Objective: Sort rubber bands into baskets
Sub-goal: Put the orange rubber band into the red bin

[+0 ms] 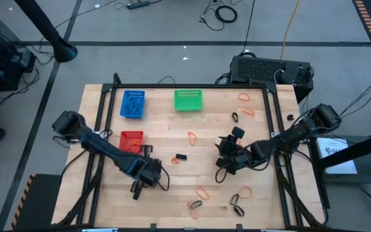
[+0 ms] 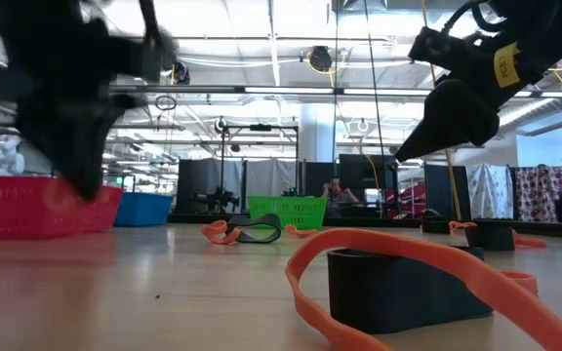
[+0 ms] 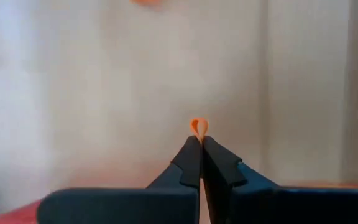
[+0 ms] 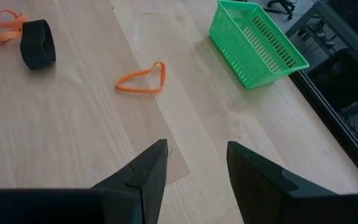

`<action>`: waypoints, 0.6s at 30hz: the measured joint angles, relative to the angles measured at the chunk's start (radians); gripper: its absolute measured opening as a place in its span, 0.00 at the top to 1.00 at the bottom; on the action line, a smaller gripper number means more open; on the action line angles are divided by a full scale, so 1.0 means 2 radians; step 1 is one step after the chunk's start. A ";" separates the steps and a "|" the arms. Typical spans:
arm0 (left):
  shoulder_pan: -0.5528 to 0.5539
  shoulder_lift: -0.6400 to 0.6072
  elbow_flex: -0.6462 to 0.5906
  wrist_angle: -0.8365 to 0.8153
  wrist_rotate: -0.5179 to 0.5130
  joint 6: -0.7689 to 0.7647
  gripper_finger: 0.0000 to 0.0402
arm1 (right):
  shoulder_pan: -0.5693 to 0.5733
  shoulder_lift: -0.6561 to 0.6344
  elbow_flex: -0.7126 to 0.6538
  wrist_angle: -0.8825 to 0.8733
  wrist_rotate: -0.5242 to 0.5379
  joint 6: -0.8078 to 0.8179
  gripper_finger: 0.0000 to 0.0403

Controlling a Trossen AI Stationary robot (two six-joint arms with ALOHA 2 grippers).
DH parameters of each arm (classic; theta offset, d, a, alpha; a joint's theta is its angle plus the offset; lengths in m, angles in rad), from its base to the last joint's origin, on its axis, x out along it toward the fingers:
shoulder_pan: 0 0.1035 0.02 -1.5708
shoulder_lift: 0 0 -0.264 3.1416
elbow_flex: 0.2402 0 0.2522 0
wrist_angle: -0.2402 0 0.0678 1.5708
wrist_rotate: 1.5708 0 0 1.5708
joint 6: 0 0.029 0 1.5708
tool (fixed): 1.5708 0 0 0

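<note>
Baskets sit in the upper left part of the table in the high view: the red basket (image 1: 131, 139) at the left, the blue basket (image 1: 133, 104) above it holding a tangle of blue bands, and the green basket (image 1: 188, 100) to the right of those, whose contents I cannot make out. Just below and right of the red basket hangs the left gripper (image 1: 139, 185); its wrist view shows the jaws pinched together on a small orange rubber band (image 3: 197, 127), a loop of it poking out past the tips.

Moving right, loose bands lie scattered on the wood: an orange one (image 1: 192, 136) near the centre, a black one (image 1: 181, 156) below it, and more orange and black loops along the lower edge and in the upper right corner. The right gripper (image 1: 225, 156) hovers right of centre with its fingers partly open and nothing between them; its wrist view looks down on an orange band (image 4: 143, 81) and the green basket.

Judging by this, sorting is partly done: blue looks gathered, while many orange and black bands are left.

Pale wooden planks form the tabletop (image 1: 172, 180), framed by dark rails. Around it is grey floor with cables, and the low view shows a bright, open workshop hall behind.
</note>
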 joint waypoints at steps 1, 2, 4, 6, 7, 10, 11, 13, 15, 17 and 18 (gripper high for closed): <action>0.000 -0.009 0.007 -0.020 -0.025 -0.001 0.99 | 0.000 0.000 0.000 0.000 0.000 0.000 0.60; 0.000 -0.017 0.012 -0.041 -0.050 -0.005 0.99 | 0.000 0.000 0.000 0.000 0.000 0.000 0.60; 0.002 -0.039 0.022 -0.061 -0.099 -0.013 0.99 | 0.000 0.000 0.000 0.000 0.000 0.000 0.60; 0.003 -0.065 0.026 -0.074 -0.131 -0.013 0.99 | 0.000 0.000 0.000 0.000 0.000 0.000 0.60; 0.004 -0.077 0.026 -0.088 -0.136 -0.017 0.99 | 0.000 0.000 0.000 0.000 0.000 0.000 0.60; 0.018 -0.103 0.025 -0.154 -0.139 -0.069 0.99 | 0.000 0.000 0.000 0.000 0.000 0.000 0.60; 0.024 -0.109 0.024 -0.180 -0.141 -0.091 0.99 | 0.000 0.000 0.000 0.000 0.000 0.000 0.60; 0.032 -0.120 0.012 -0.211 -0.141 -0.130 0.99 | 0.000 0.000 0.000 0.000 0.000 0.000 0.60; 0.039 -0.127 -0.008 -0.216 -0.132 -0.149 0.99 | 0.000 0.000 0.000 0.000 0.000 0.000 0.60; 0.047 -0.130 -0.028 -0.214 -0.117 -0.154 0.99 | 0.000 0.000 0.000 0.000 0.000 -0.002 0.60; 0.050 -0.130 -0.040 -0.210 -0.106 -0.154 0.98 | 0.000 0.000 0.000 0.000 0.000 -0.002 0.60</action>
